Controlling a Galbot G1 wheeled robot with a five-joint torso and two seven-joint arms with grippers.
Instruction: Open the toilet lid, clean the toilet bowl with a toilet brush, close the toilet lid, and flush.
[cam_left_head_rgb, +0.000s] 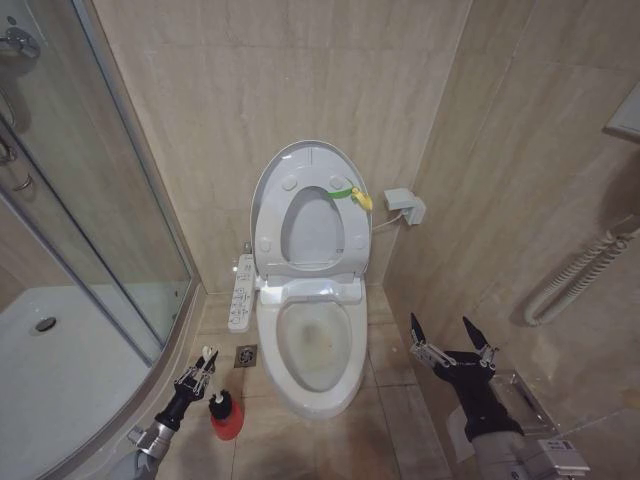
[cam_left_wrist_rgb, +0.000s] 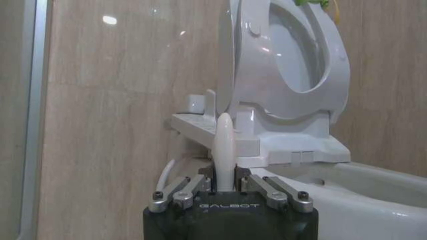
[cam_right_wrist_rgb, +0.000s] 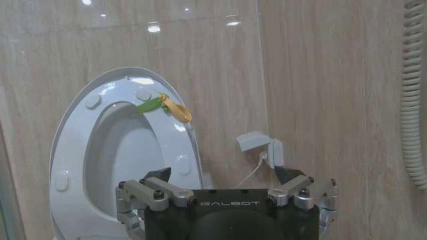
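Toilet lid (cam_left_head_rgb: 300, 170) up against wall, left pincer (cam_left_head_rgb: 203, 366) clamped on the thin, light, stiff, likely slick handle of toilet brush (cam_left_wrist_rgb: 223, 150) above its red holder (cam_left_head_rgb: 226, 416) left of toilet bowl (cam_left_head_rgb: 345, 375); right pincer (cam_left_head_rgb: 451, 341) spread, idle.

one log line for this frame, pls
lid up, seat raised | left pincer shut on brush handle over red holder | right pincer open, idle beside bowl
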